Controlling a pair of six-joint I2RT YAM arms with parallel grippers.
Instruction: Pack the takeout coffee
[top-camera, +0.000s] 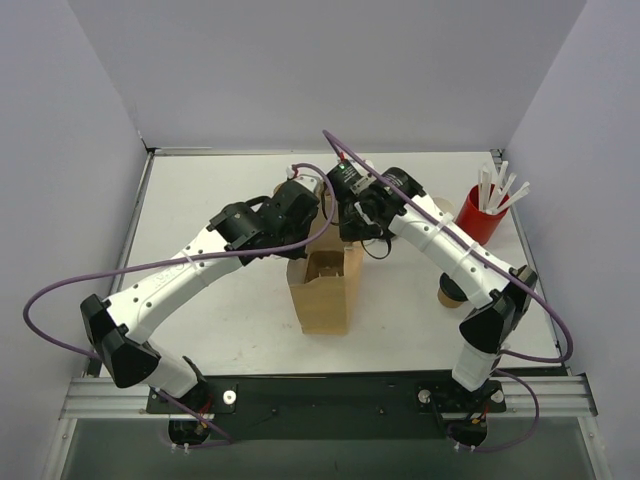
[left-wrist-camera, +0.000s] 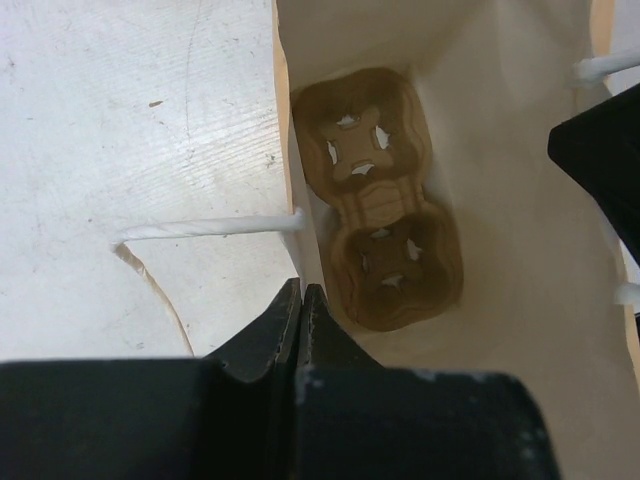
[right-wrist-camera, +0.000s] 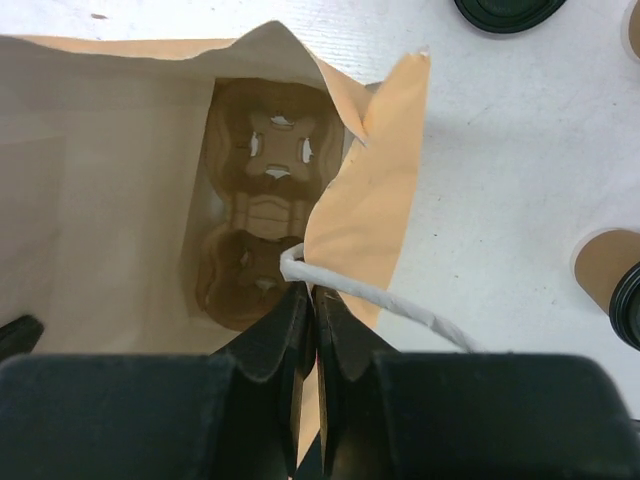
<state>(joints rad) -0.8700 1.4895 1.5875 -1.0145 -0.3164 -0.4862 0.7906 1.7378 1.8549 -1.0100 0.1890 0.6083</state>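
A brown paper bag (top-camera: 325, 295) stands open in the middle of the table. A two-hole cardboard cup carrier (left-wrist-camera: 375, 200) (right-wrist-camera: 262, 190) lies at its bottom, with nothing in its holes. My left gripper (left-wrist-camera: 301, 288) (top-camera: 303, 215) is shut on the bag's left rim beside a white twine handle (left-wrist-camera: 210, 228). The right gripper (right-wrist-camera: 312, 290) (top-camera: 350, 225) is shut on the opposite rim, just under the other handle (right-wrist-camera: 400, 305). The takeout coffee (right-wrist-camera: 603, 268), kraft-brown with a black lid, sits on the table right of the bag, half hidden under my right arm (top-camera: 450, 293).
A red cup of white sticks (top-camera: 482, 212) stands at the back right. Tan paper cups (top-camera: 441, 207) peek out behind the right arm. A round black lid (right-wrist-camera: 510, 10) shows at the top edge of the right wrist view. White walls enclose the table.
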